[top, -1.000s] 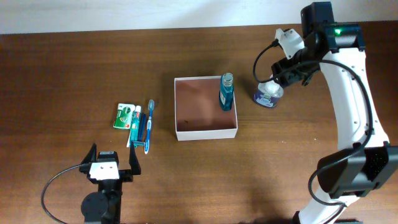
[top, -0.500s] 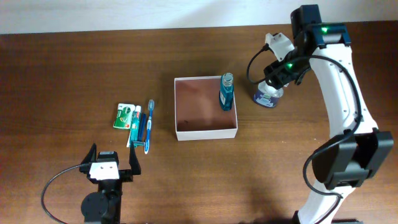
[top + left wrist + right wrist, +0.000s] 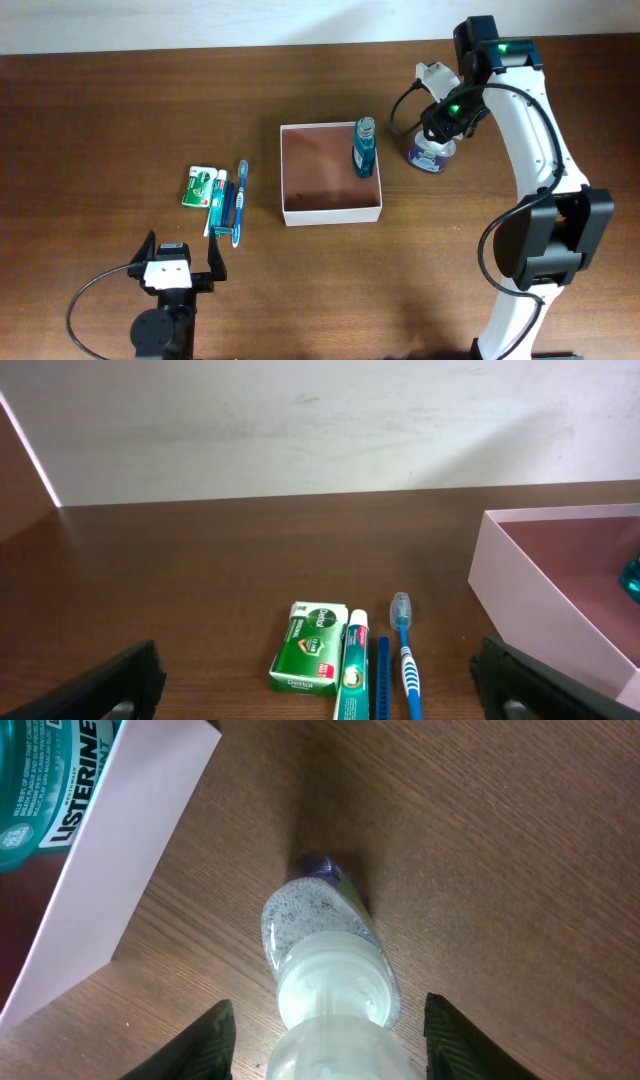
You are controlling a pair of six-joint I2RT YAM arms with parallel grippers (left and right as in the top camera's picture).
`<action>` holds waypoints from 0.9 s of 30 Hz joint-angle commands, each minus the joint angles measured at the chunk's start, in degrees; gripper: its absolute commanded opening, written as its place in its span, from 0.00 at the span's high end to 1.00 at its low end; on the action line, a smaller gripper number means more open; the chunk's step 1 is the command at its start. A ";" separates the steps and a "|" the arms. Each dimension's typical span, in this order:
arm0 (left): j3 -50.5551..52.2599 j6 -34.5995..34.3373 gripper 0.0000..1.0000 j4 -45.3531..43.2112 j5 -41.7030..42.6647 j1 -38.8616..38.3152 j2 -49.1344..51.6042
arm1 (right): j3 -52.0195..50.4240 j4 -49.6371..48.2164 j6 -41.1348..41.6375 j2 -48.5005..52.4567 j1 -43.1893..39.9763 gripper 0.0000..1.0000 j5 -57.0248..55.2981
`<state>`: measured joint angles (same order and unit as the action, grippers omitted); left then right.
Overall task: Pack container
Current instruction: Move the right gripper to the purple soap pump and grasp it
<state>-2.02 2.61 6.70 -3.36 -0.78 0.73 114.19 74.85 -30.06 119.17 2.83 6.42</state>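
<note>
The right gripper has been shifted leftward over the rounded, clear speckled bottle, jaws narrowed astride its white cap, apparently without contact. The left gripper is spread wide.

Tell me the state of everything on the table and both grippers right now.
container: open-top, holding one bottle.
mouthwash bottle: upright inside container.
clear bottle: standing on table, outside container.
toothbrush: lying flat on table.
toothpaste: lying flat.
green box: lying flat.
left gripper: open, empty.
right gripper: open, straddling clear bottle.
</note>
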 commanded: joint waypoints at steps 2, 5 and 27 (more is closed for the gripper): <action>0.44 0.92 0.00 0.00 0.63 -0.22 -0.26 | -0.48 -0.15 0.09 0.24 0.55 0.57 0.63; 0.44 0.92 0.01 0.00 0.63 -0.22 -0.26 | -0.48 -0.13 0.35 0.24 0.52 0.60 0.42; 0.44 0.92 0.01 0.00 0.63 -0.22 -0.26 | -0.52 0.98 0.61 0.24 0.55 0.68 0.48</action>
<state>-2.02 2.61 6.70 -3.36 -0.78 0.73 114.19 75.64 -29.91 119.22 2.83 6.35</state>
